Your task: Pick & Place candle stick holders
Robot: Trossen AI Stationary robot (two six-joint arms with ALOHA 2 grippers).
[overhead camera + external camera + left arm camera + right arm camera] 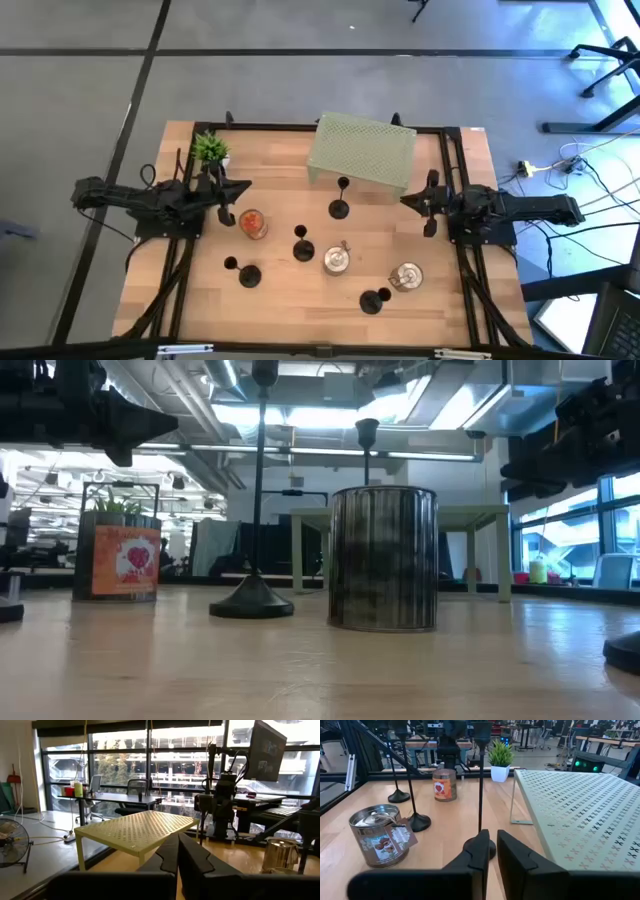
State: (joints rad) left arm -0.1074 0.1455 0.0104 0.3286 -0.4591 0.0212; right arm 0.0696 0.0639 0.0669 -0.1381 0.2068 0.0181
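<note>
Four slim black candle stick holders stand upright on their round bases on the wooden table [200, 300]: one [340, 207] in front of the green shelf, one [303, 250] at the middle, one [248, 275] near left, one [372, 300] near right. My left gripper [247, 186] hangs shut above the table's left side, near the plant, touching nothing. My right gripper [403, 200] hovers at the right, its fingers a narrow gap apart with nothing between them; the holder by the shelf [481, 785] stands just ahead of it.
A pale green perforated shelf [360, 150] stands at the far middle. Two silver tins [337, 258] [406, 276], an orange jar [252, 224] and a small potted plant [210, 150] stand among the holders. A black frame [450, 160] runs along the table's edges.
</note>
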